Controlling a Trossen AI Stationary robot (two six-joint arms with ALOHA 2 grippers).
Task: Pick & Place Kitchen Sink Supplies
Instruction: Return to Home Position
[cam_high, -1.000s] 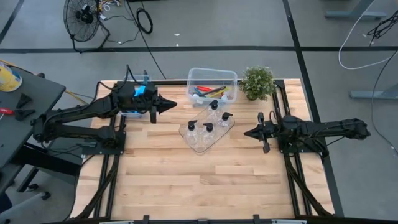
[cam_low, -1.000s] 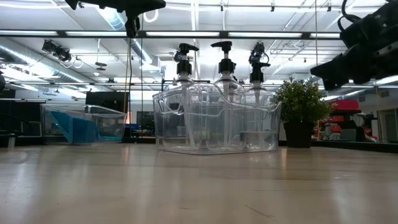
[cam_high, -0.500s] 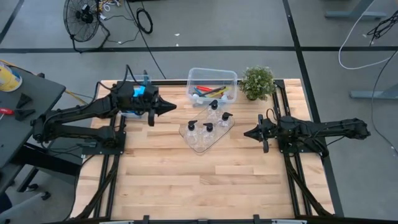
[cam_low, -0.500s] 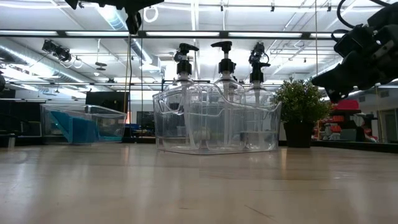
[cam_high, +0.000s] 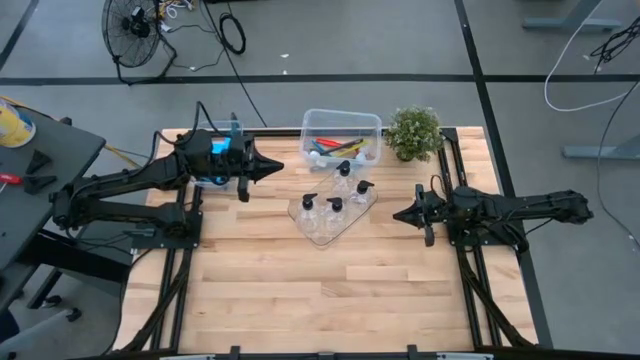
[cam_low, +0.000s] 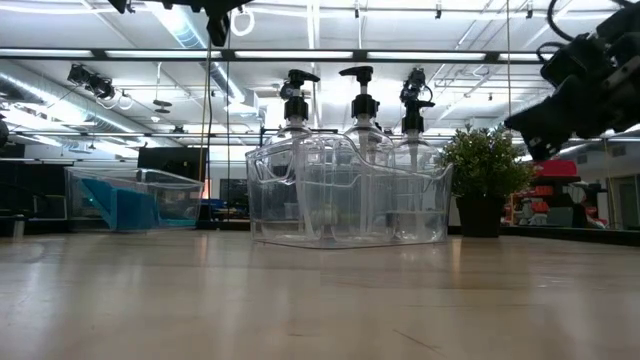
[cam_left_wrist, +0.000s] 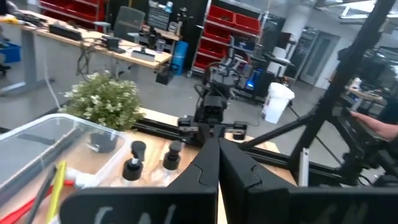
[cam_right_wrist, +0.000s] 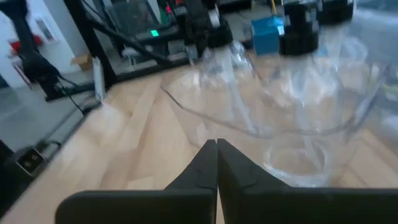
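Several small clear bottles with black pump tops (cam_high: 335, 206) stand upright in a clear tray (cam_high: 318, 228) at mid-table; in the low view their pump tops (cam_low: 360, 78) rise above the tray's wall. Coloured brushes (cam_high: 335, 146) lie in a clear bin (cam_high: 342, 122) at the far edge. Blue sponges (cam_low: 128, 205) sit in a clear bin at the far left. My left gripper (cam_high: 279, 167) hangs shut, level, high above the table left of the tray. My right gripper (cam_high: 397, 214) is shut, low, right of the tray and pointing at it.
A small green potted plant (cam_high: 414, 131) stands at the far right beside the brush bin. Bare wooden tabletop (cam_high: 320, 290) stretches from the tray toward the near edge. Black frame rails (cam_high: 470, 290) run along both table sides.
Both wrists have rolled a little about the line they point along, while both arms stayed in place. Both grippers stay shut. The bottles, tray and bins have not moved.
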